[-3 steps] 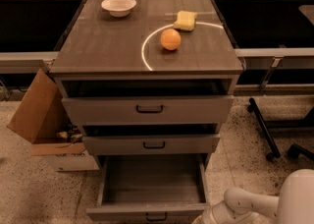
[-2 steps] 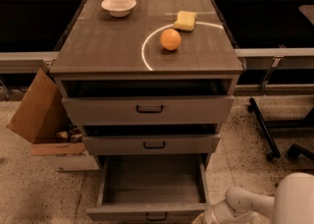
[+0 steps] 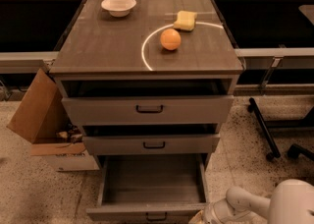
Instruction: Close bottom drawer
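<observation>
Hardly anything has shifted since a second ago. The gripper [image 3: 202, 216] sits low at the bottom edge, just beside the right front corner of the bottom drawer [image 3: 152, 181], and whether it is spread or pressed together I cannot tell. That drawer stands pulled far out, showing its grey inside. Above it, the middle drawer [image 3: 152, 144] and top drawer [image 3: 147, 109] are slightly ajar. An orange [image 3: 170, 39], a yellow sponge [image 3: 185, 20] and a white bowl [image 3: 118, 5] rest on the cabinet top [image 3: 108, 46].

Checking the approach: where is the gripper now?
The gripper sits at the camera view's bottom edge, right of centre, by the right front corner of the open bottom drawer.
</observation>
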Robot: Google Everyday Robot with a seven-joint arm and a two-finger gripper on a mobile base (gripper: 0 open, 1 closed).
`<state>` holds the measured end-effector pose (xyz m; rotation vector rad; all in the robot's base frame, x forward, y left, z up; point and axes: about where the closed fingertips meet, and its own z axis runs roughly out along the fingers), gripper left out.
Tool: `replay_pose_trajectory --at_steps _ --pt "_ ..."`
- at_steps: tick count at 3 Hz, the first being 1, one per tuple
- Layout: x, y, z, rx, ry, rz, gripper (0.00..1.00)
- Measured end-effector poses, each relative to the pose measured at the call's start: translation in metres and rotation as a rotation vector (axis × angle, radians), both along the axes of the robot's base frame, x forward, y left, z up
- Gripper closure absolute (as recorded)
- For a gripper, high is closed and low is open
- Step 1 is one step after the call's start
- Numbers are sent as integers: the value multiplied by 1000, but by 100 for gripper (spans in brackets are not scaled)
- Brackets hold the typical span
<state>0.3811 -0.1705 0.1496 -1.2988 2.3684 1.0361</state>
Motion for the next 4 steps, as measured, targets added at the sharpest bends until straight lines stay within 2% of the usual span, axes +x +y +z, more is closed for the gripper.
replay_pose_trajectory --at_steps 2,3,4 --pt "33 11 -19 48 -75 -5 100" --pt "33 11 -19 48 -75 -5 100" --pt "62 13 -14 60 -152 6 100"
